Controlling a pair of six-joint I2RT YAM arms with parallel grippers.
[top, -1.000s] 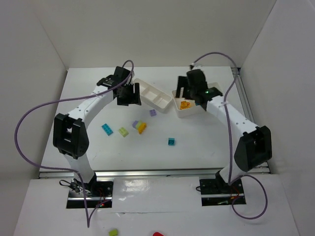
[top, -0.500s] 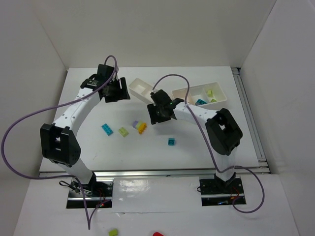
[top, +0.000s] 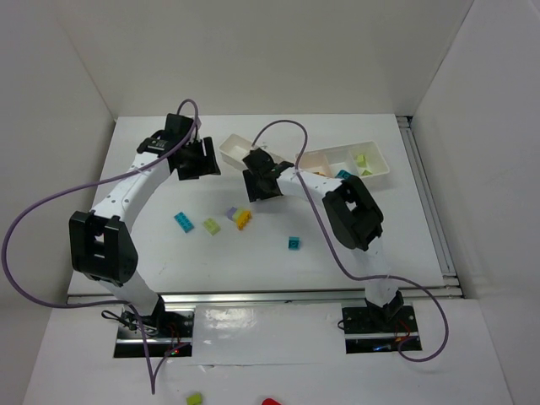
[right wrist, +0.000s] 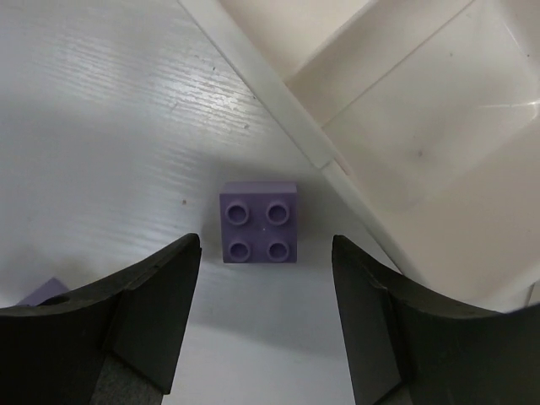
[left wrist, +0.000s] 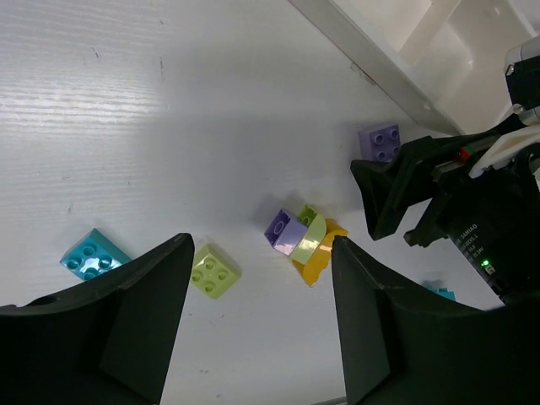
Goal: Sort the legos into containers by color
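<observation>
My right gripper is open and hangs low over a lavender lego, which lies just ahead of my fingertips beside the corner of the left white tray. The arm hides that lego in the top view. My left gripper is open and empty, held above the table. Below it lie a cyan lego, a lime lego and a purple, lime and yellow cluster. The right tray holds lime, cyan and orange legos.
Another cyan lego lies alone nearer the front. The left tray stands at an angle between the two grippers, its compartments looking empty. White walls close in the table on three sides.
My right arm has swung left from the right tray and come down over the lavender lego. My left gripper moved a little left, away from the left tray.
</observation>
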